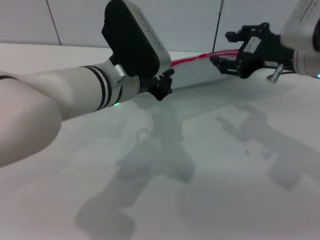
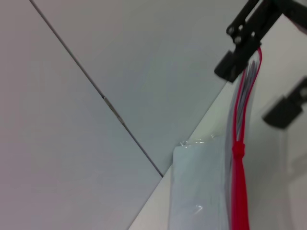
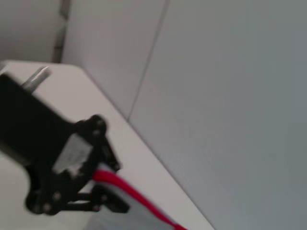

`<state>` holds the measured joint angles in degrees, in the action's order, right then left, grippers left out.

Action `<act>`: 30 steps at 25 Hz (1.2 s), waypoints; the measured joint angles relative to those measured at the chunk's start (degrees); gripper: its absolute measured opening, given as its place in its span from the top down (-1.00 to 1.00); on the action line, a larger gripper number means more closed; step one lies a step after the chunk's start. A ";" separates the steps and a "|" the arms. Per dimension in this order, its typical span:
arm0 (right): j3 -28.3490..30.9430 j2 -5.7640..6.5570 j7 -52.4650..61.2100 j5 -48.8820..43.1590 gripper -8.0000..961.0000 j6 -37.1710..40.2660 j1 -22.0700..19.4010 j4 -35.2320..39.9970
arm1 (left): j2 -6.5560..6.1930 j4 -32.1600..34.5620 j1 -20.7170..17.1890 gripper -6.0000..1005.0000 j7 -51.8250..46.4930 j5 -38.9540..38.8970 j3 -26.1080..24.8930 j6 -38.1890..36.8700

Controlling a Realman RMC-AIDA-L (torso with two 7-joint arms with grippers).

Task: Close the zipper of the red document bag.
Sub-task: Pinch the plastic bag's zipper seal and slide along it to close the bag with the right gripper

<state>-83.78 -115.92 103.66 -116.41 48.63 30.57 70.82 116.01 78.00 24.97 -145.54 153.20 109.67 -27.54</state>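
Note:
The red document bag (image 1: 195, 77) is held up by my left gripper at the far side of the table, pale and translucent (image 2: 201, 191). Its zipper (image 1: 195, 58) runs along the far long edge as a red strip (image 2: 238, 201). A red slider (image 2: 238, 150) sits partway along, and beyond it the strip splits into two lines. My right gripper (image 1: 221, 48) is at the bag's right end, open, with the raised zipper end between its fingers (image 2: 235, 62). The right wrist view shows the zipper (image 3: 129, 189) running into my left gripper. My left gripper (image 1: 164, 84) is at the bag's left part, mostly hidden by its wrist.
The white table (image 1: 200, 175) stretches towards me, crossed by arm shadows. A grey panelled wall (image 2: 96, 72) stands right behind the bag's far edge. My left forearm (image 1: 75, 100) crosses the left of the head view.

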 joint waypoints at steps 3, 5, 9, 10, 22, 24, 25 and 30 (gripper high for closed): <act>-2.29 -0.15 -3.02 -0.05 -0.30 -1.72 0.01 0.02 | 0.00 0.03 0.01 0.88 0.00 -0.03 0.02 -0.07; -4.16 -0.16 -4.18 -0.13 -0.30 -3.23 -0.10 0.05 | -0.01 0.04 0.00 0.88 0.00 -0.03 0.02 -0.12; -8.74 -0.21 -5.59 -2.35 -0.30 -7.16 -0.58 0.75 | -0.04 0.06 -0.03 0.88 0.00 -0.03 -0.03 -0.37; -9.73 -0.25 -5.57 -3.42 -0.30 -8.19 -0.65 0.96 | -0.04 0.05 -0.02 0.88 0.00 -0.03 -0.04 -0.39; -13.97 -0.36 -5.50 -9.03 -0.21 -13.12 -0.85 1.24 | -0.07 -0.10 0.45 0.88 0.00 -0.20 0.36 -0.86; -14.24 -0.36 -5.60 -9.20 -0.19 -13.13 -0.69 1.21 | -0.04 -0.18 0.48 0.88 0.00 -0.20 0.40 -0.86; -14.32 -0.36 -5.59 -9.73 -0.18 -13.13 -0.64 1.21 | -0.04 -0.19 0.49 0.88 0.00 -0.19 0.43 -0.86; -15.65 -0.43 -5.31 -11.23 -0.14 -13.68 -0.53 1.37 | -0.03 -0.15 0.52 0.88 0.00 -0.16 0.46 -0.86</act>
<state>-99.43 -116.35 98.36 -127.64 34.96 30.04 72.19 115.98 77.84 25.48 -145.54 153.04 110.13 -28.39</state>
